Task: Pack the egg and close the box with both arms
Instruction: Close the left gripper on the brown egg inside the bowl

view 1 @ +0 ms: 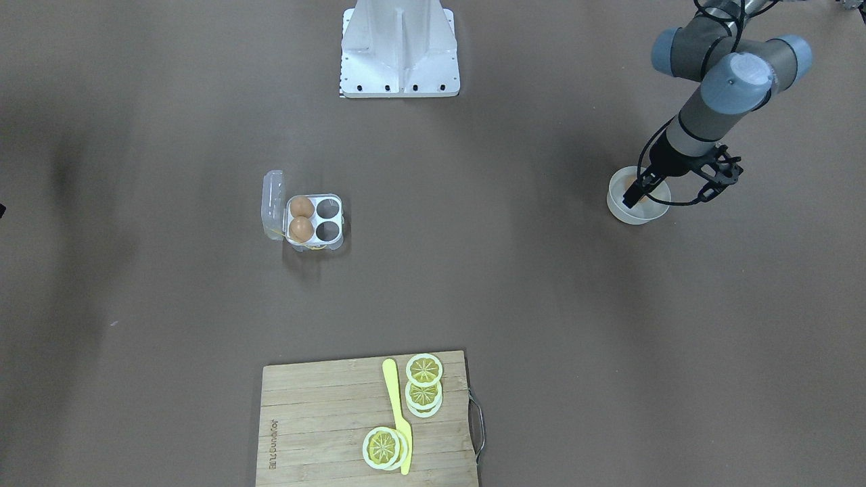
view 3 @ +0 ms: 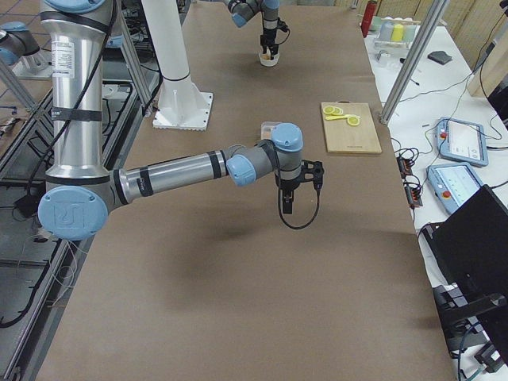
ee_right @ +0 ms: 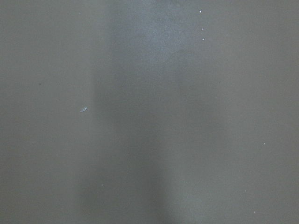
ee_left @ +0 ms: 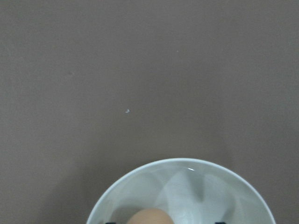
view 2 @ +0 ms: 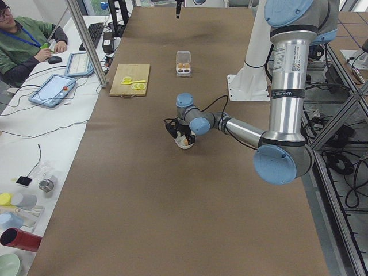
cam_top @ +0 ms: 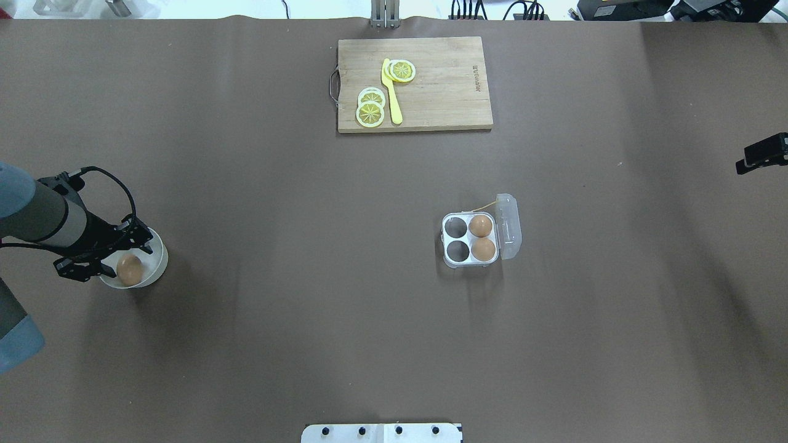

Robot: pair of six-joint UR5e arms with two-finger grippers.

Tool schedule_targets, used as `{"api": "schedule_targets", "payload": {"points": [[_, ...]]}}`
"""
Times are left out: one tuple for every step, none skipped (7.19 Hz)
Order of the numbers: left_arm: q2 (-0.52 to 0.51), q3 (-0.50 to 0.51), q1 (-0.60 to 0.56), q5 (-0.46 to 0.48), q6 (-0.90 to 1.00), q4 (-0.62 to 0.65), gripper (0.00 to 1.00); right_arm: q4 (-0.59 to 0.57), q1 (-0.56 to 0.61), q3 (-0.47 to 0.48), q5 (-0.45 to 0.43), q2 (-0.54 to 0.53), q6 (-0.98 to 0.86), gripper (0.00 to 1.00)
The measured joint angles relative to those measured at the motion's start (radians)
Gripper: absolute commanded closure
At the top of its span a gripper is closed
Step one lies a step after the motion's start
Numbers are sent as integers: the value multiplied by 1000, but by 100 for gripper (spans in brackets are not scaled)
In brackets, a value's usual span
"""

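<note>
The clear box [cam_top: 457,249] stands open right of the table's centre, its lid [cam_top: 510,226] folded back. Two eggs [cam_top: 480,226] fill the cells beside the lid, and the other two cells are bare; it also shows in the front view [view 1: 329,231]. A third egg [cam_top: 129,269] lies in a white bowl [cam_top: 157,261] at the far left. My left gripper [cam_top: 114,258] reaches down into the bowl, open, with its fingers on either side of the egg [ee_left: 149,217]. My right gripper [view 3: 286,208] hangs over bare table beyond the box, and I cannot tell whether it is open or shut.
A wooden cutting board [cam_top: 443,86] with lemon slices [cam_top: 370,107] and a yellow knife [cam_top: 391,92] lies at the far edge. The white stand [view 1: 399,47] is at the robot's side. An operator [view 2: 23,40] sits at a side desk.
</note>
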Motion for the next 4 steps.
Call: {"api": "schedule_targets", "payload": {"points": [[0,-1,18,17,11,-1,21,0,0,0,0,0,0,0],[0,-4,30,31,30,-1,34,0,0,0,0,0,0,0],[0,-8,34,38,52,-1,53,0,1,1,0,0,0,0],[0,-11,35,39,72,-1,62,0,0,1,0,0,0,0]]}}
